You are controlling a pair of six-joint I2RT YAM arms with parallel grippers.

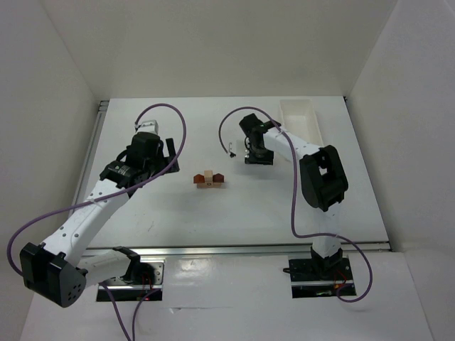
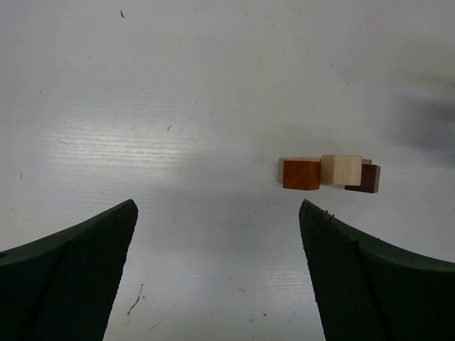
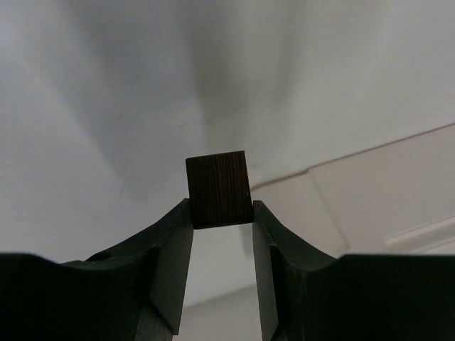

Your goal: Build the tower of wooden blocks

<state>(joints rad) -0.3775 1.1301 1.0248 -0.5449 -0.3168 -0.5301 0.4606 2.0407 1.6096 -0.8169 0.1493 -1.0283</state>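
A dark brown block (image 3: pixel 218 186) is being pinched by its lower edge in the right hand (image 3: pixel 222 214); with so little hold, it could be twisted or dropped while being placed. The left hand (image 2: pixel 217 209) is being held open, empty. Centre right of the left wrist view, the wood block tower (image 2: pixel 328 173) is being seen on the counter (image 2: pixel 178 106): 3 tiny touching blocks, orange-tan, pale beige, dark brown.

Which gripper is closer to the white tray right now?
Right. The right gripper, holding a dark block, is a short way from the tray. The left gripper is farther off, on the other side of the block cluster.
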